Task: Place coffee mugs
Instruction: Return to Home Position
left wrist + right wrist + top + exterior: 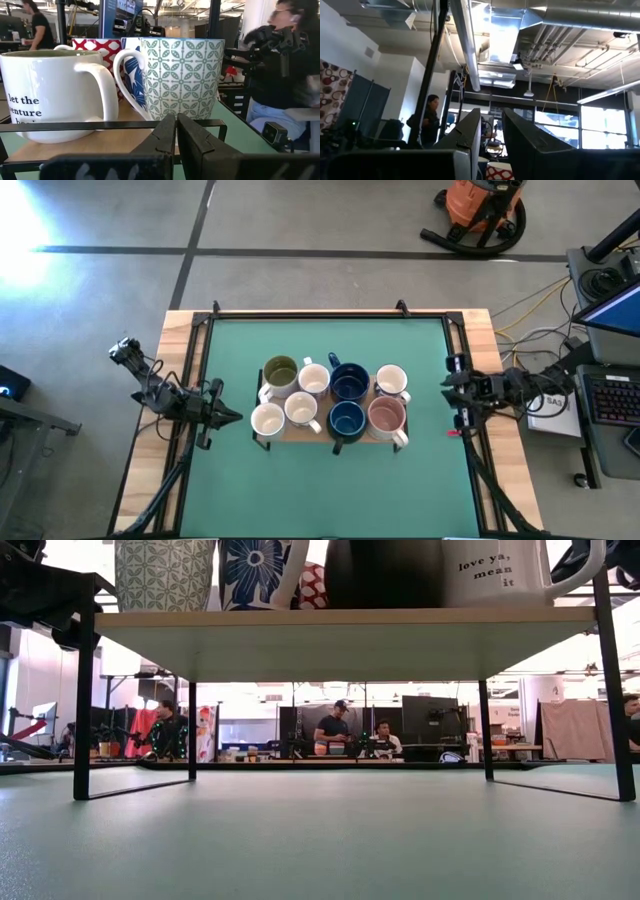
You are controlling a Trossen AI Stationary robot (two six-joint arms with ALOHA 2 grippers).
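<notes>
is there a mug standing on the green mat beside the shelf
No, the high view shows all eight mugs grouped on the shelf, with none standing on the green mat around it.

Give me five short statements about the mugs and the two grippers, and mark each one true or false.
1. Eight mugs stand on the shelf in two rows of four. True.
2. The left gripper holds a mug. False: it holds nothing and hangs near the left edge of the table, apart from the shelf.
3. The two navy mugs stand at opposite ends of the shelf. False: they are in neighbouring spots, one in each row, third from the left.
4. The pinkish mug stands at the shelf's right end, beside a navy mug. True.
5. The right gripper hangs over the shelf. False: it is at the table's right edge, clear of the mugs.
</notes>
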